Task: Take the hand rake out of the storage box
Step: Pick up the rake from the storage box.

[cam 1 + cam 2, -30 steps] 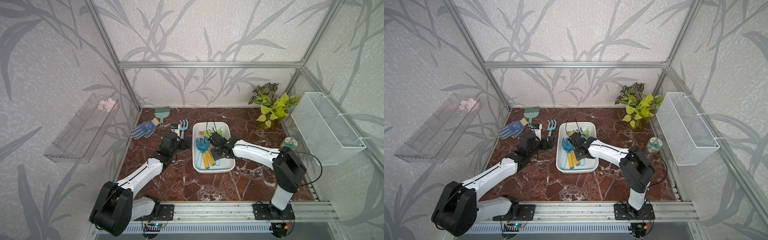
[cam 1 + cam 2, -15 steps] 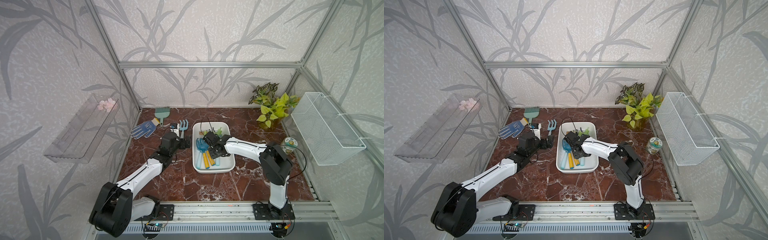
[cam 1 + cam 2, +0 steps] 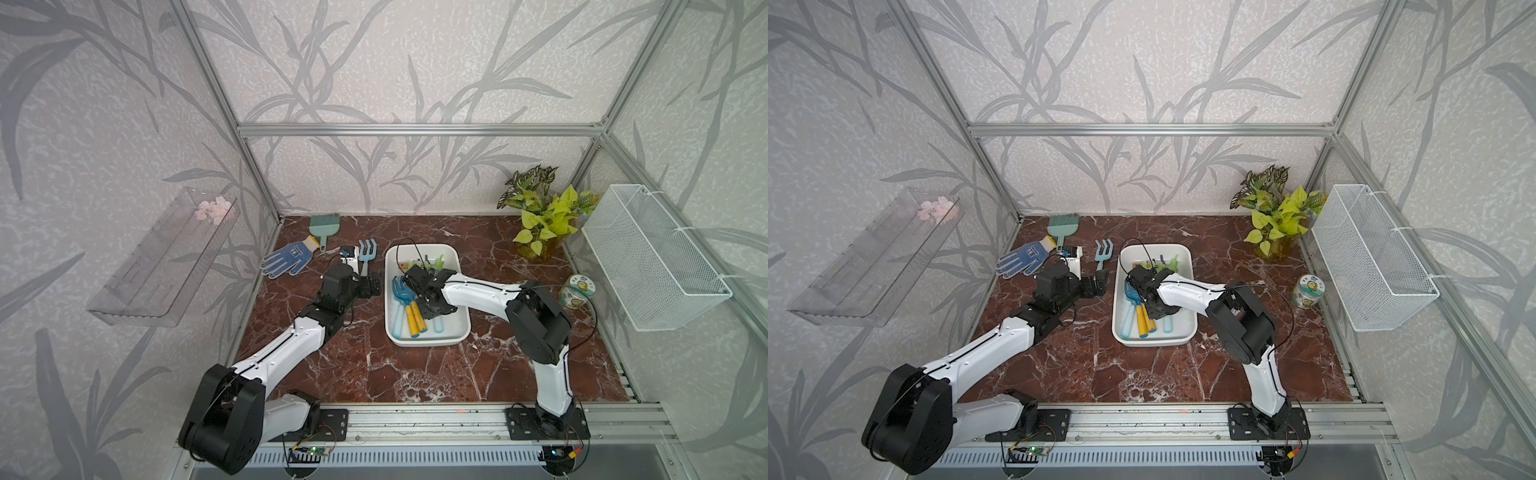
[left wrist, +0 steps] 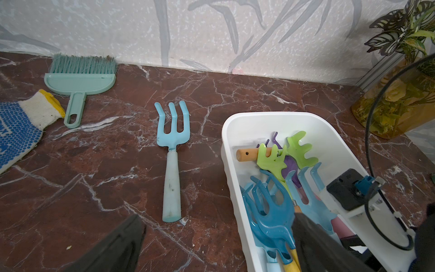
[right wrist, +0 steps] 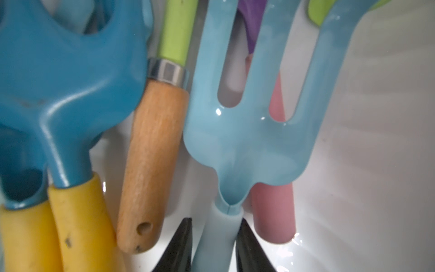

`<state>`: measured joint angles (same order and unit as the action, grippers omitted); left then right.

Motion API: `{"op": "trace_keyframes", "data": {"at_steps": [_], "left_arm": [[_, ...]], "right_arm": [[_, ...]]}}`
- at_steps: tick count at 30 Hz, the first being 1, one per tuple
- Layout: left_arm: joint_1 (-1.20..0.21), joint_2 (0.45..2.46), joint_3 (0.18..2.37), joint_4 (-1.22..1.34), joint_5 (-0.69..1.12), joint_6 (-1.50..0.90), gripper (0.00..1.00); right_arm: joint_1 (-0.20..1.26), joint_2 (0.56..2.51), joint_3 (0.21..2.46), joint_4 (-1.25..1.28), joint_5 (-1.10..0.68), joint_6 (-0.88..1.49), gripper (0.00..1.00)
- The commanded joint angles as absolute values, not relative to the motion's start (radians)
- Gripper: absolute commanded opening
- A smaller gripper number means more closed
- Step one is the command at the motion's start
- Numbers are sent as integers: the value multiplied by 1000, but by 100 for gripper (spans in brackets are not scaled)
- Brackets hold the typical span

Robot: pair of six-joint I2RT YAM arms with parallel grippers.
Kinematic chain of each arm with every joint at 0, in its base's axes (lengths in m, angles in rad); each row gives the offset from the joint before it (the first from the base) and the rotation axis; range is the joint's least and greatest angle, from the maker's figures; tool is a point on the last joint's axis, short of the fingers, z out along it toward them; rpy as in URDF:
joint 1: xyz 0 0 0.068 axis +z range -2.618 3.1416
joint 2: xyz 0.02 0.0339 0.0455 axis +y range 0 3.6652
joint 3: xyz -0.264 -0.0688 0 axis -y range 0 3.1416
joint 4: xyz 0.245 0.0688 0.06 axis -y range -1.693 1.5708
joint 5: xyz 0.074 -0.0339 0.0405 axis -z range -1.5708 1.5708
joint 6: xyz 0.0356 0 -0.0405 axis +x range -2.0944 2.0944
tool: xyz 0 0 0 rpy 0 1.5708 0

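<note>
**Left wall.** A clear wall tray (image 3: 162, 266) hangs on the side panel.

**Left of the tabletop (image 3: 374, 374).** In both top views a blue-dotted glove (image 3: 286, 259) lies near a green brush (image 3: 325, 226) at the back wall. A pale blue fork (image 3: 367, 251) lies flat, prongs toward that wall. The left claw (image 3: 372, 286) hangs between the fork's handle end and the box, jaws spread wide and holding nothing.

**Centre.** The white storage box (image 3: 428, 341) holds several tools side by side:
- two darker blue rakes (image 3: 409, 316) with yellow handles
- a green rake (image 4: 273, 157) with a wooden handle
- the pale blue hand rake (image 5: 247, 141), which lies inside the box over a pink handle

The right claw (image 5: 214, 220) reaches down into the box. The right wrist view shows its fingers (image 5: 179, 247) drawn in narrowly on either side of the rake's pale handle, just behind the head.

**Right.** A potted plant (image 3: 540, 216) and a small jar (image 3: 575, 291) stand here, and a wire basket (image 3: 648, 262) hangs on the side wall.
</note>
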<state>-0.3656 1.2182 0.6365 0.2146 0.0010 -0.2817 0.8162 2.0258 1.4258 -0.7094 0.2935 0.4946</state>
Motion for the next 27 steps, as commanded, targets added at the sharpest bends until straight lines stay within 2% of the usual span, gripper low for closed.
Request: {"op": "trace_keyframes", "data": {"at_steps": [1,7,27], "left_arm": [[-363,1206,626,230,0,-280,100],[-363,1204,624,238,7,-282,100],[-365,1184,614,247,26,-261,100]], "right_arm": [[812,2033,1447,-738,309,508,25],[813,1975,1396,-692,305,504,20],[796,1646,1235,-542,243,427,19]]}}
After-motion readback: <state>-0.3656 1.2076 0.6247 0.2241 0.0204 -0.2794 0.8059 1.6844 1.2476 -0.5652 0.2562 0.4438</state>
